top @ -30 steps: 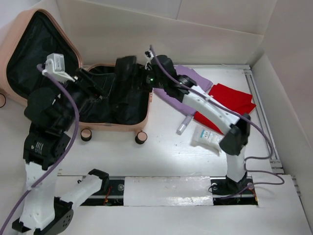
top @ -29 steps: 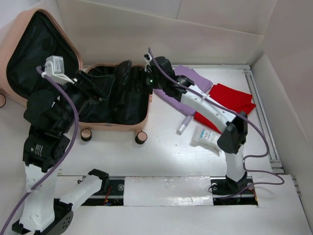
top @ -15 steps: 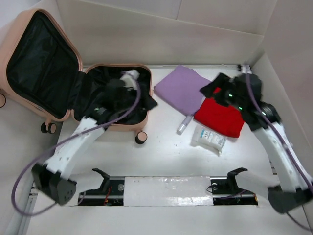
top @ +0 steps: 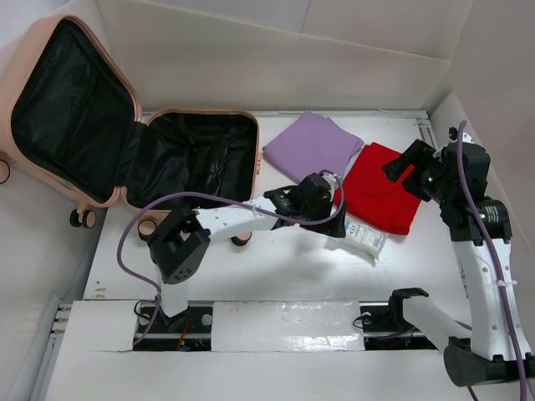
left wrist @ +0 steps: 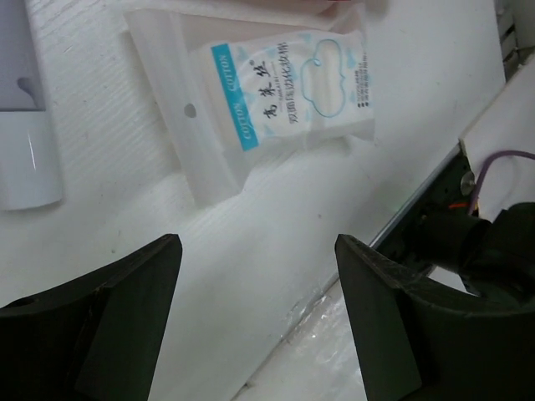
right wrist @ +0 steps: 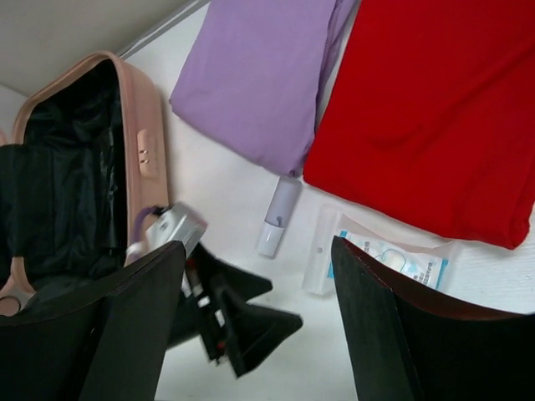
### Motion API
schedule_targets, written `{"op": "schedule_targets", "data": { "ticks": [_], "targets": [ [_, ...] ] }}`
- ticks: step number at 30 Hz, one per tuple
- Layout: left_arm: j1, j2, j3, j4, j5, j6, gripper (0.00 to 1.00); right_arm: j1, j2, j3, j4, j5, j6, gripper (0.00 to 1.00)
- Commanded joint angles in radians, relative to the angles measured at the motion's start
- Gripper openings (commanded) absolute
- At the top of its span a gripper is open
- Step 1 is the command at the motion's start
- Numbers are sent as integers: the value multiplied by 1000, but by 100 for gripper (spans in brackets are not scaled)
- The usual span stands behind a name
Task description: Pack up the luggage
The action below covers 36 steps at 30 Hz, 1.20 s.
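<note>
Peach-pink hard-shell suitcase [top: 192, 163] open on a white worktop [top: 284, 267] boxed in by pale walls [top: 351, 67].
It lies rear left, lid propped leftward, wheels nearward, long axis seemingly front-to-back. The left fingers [left wrist: 125, 317] are spread, empty, above a cotton-pad packet [left wrist: 284, 92]; the right fingers [right wrist: 125, 334] are spread, empty.

1. In the left wrist view the tube [left wrist: 25, 150] runs off the left edge, so only part of it shows; both fingers of the left end effector [left wrist: 257, 251] are cut by the bottom edge
2. The fine print on the cotton pad packet [left wrist: 284, 92] is too small to read
3. From above, the left end effector covers the tube and one corner of the packet; the luggage [top: 201, 111] lid is clipped at the left edge
4. In the right wrist view the right end effector [right wrist: 257, 251] hides part of the packet, and the red cloth [right wrist: 435, 109] and purple cloth [right wrist: 259, 75] run past the top edge
</note>
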<state>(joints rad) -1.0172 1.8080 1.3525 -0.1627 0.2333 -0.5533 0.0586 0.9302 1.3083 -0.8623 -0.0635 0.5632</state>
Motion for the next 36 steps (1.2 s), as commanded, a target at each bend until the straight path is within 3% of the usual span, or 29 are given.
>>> {"op": "schedule_targets", "data": {
  "ticks": [1, 8, 17, 19, 23, 27, 36],
  "targets": [
    [8, 26, 45, 90, 6, -49, 72, -9, -28, 39, -21, -77, -36, 76],
    [8, 169, 106, 178, 49, -100, 73, -19, -91, -44, 0, -219, -36, 76],
    [8, 263, 131, 178, -40, -123, 54, -19, -120, -70, -18, -249, -36, 76],
    [8, 277, 141, 178, -61, -132, 54, -19, -120, -70, -18, -260, -36, 76],
    [8, 312, 166, 167, -61, -132, 36, -19, -120, -70, -18, -260, -36, 76],
    [8, 321, 186, 167, -39, -123, 2, -19, -120, -60, -18, -269, -36, 76],
    [11, 30, 200, 137, 54, -91, 0, -19, -88, 14, -27, -251, -54, 76]
  ]
}}
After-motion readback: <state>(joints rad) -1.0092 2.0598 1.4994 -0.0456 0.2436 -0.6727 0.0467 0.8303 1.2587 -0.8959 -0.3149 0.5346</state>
